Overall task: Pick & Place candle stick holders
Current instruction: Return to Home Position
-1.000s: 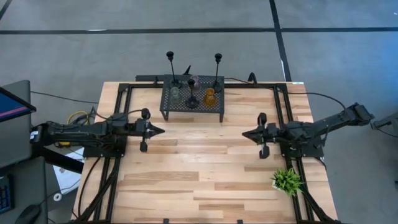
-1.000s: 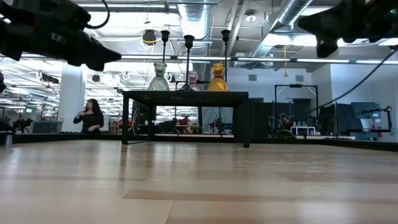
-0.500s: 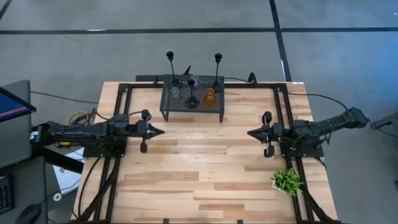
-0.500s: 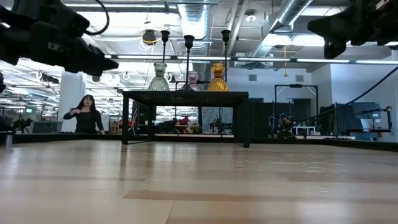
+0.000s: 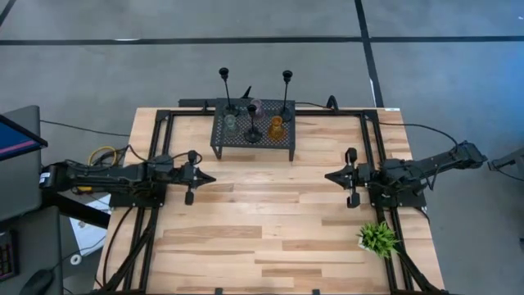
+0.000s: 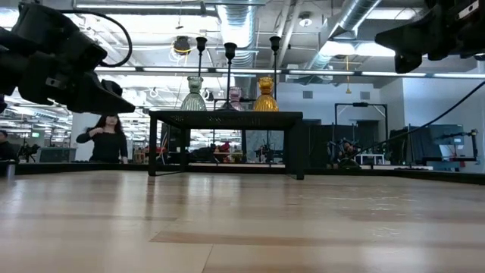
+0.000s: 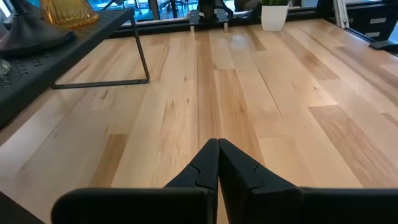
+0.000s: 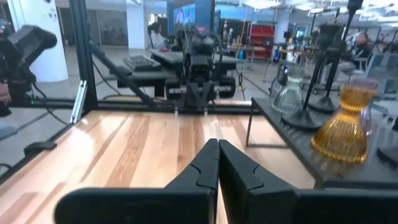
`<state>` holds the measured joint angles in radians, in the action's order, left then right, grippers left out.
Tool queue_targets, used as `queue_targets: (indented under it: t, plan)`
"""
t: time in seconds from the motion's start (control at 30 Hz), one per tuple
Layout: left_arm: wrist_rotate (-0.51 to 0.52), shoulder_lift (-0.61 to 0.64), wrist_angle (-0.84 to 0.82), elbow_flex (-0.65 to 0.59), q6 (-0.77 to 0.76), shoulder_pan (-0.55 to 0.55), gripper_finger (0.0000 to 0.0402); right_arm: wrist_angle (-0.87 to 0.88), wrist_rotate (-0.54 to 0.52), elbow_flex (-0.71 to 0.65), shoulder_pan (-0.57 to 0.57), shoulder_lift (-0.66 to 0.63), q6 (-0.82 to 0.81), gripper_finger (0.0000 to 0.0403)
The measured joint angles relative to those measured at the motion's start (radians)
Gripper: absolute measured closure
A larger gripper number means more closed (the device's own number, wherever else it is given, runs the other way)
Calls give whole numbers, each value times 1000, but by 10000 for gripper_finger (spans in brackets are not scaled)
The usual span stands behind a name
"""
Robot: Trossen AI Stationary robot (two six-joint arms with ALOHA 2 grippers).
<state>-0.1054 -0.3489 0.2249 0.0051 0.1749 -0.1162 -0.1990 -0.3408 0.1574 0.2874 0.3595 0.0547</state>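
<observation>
Three slim black candle stick holders stand on their round bases on a black perforated rack at the table's far middle. Squat grey-green, pink and amber holders stand among them. My left gripper is shut and level over the table's left side, short of the rack and pointing toward the right. My right gripper is shut and level at the right side, facing it. Nothing is held between either pair of fingers, as the wrist views show.
A small green potted plant stands near the right front corner. Bare wood lies between the grippers and in front of the rack. Black frame rails run along both sides. A person shows in the room behind the table.
My left gripper has sunk toward the table while staying shut and pointing toward the right. The holders and the rack have not moved.
</observation>
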Motion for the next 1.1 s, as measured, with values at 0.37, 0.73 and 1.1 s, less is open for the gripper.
queue_targets:
  t: [0.37,0.73,1.1]
  plan:
    - [0,-15,5,0,0,0,394,117,0,0,0,0,-141,403]
    - [0,-15,8,0,0,0,394,117,0,0,0,0,-142,403]
    - [0,60,16,0,0,0,394,118,0,0,0,-16,-142,403]
